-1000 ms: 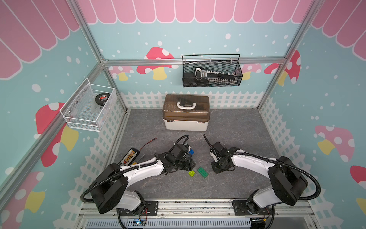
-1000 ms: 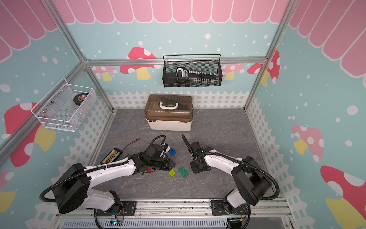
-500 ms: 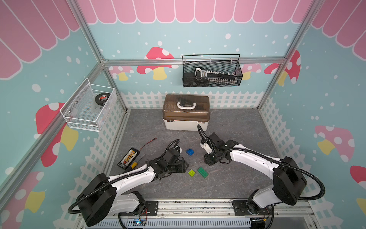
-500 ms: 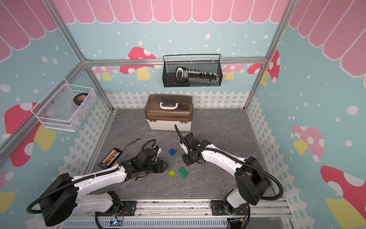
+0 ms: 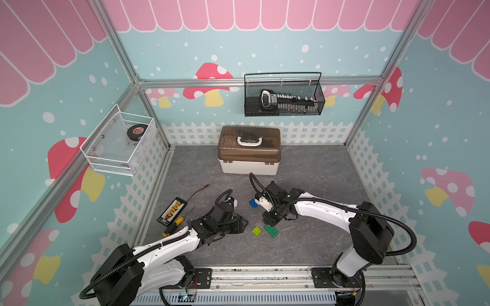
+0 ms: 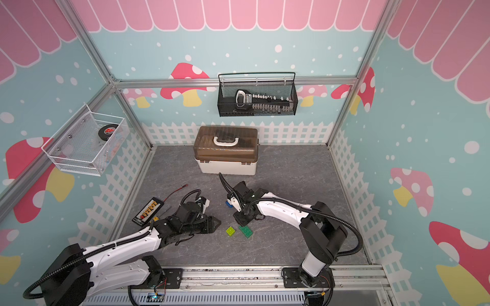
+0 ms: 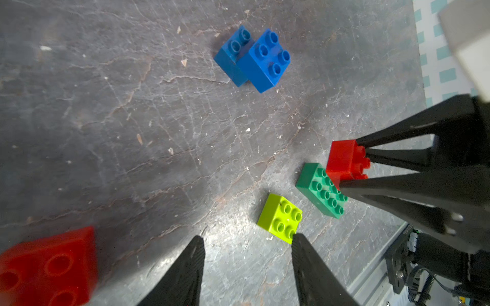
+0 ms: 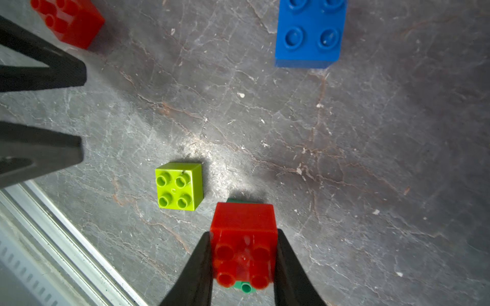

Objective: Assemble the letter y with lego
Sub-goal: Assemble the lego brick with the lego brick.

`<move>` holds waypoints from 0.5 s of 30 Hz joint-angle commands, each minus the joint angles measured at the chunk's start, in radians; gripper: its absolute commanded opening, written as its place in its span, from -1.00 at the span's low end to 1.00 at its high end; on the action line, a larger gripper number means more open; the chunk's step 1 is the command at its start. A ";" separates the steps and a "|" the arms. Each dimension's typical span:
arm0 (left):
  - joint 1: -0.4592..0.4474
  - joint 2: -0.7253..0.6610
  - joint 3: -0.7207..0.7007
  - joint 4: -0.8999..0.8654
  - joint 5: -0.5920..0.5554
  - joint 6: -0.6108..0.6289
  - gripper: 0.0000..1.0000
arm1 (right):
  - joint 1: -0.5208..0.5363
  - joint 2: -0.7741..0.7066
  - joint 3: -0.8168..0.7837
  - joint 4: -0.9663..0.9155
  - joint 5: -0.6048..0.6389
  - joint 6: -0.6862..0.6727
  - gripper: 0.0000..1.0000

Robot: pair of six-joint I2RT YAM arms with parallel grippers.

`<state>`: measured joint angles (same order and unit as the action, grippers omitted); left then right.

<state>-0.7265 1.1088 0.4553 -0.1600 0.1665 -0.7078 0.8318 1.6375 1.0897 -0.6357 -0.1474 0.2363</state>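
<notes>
My right gripper (image 8: 244,255) is shut on a red brick (image 8: 244,238), studs toward the camera. It hangs over one end of the longer dark green brick (image 7: 319,190), which lies flat on the floor; I cannot tell whether they touch. A lime brick (image 7: 281,217) lies beside the green one, just off a fingertip of my open, empty left gripper (image 7: 246,238). Two blue bricks (image 7: 254,58) sit joined with an offset farther back. A second red brick (image 7: 50,265) lies loose beside my left gripper. In both top views the lime brick (image 5: 256,231) and green brick (image 6: 246,231) lie between the grippers.
A brown-lidded toolbox (image 5: 249,153) stands at the back centre. A yellow-handled screwdriver (image 5: 173,225) and a black bit case (image 5: 172,211) lie by the left wall. Wire baskets hang on the left wall (image 5: 116,148) and back wall (image 5: 283,95). The metal rail (image 5: 265,275) borders the front.
My right gripper swung left, over the green brick. My left gripper drew back from the blue bricks.
</notes>
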 commanded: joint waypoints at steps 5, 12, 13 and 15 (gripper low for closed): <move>0.007 -0.041 -0.024 0.018 0.036 -0.017 0.10 | 0.029 0.039 0.022 -0.014 0.007 -0.044 -0.34; 0.007 -0.049 -0.030 0.028 0.096 -0.015 0.10 | 0.036 0.056 0.025 -0.020 0.029 -0.054 -0.34; 0.007 -0.049 -0.029 0.024 0.097 -0.013 0.10 | 0.038 0.058 0.024 -0.021 0.030 -0.055 -0.34; 0.007 -0.051 -0.029 0.019 0.095 -0.012 0.10 | 0.039 0.059 0.024 -0.022 0.031 -0.058 -0.34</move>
<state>-0.7265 1.0733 0.4362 -0.1509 0.2420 -0.7074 0.8597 1.6821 1.0916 -0.6388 -0.1257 0.2047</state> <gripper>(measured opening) 0.551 0.333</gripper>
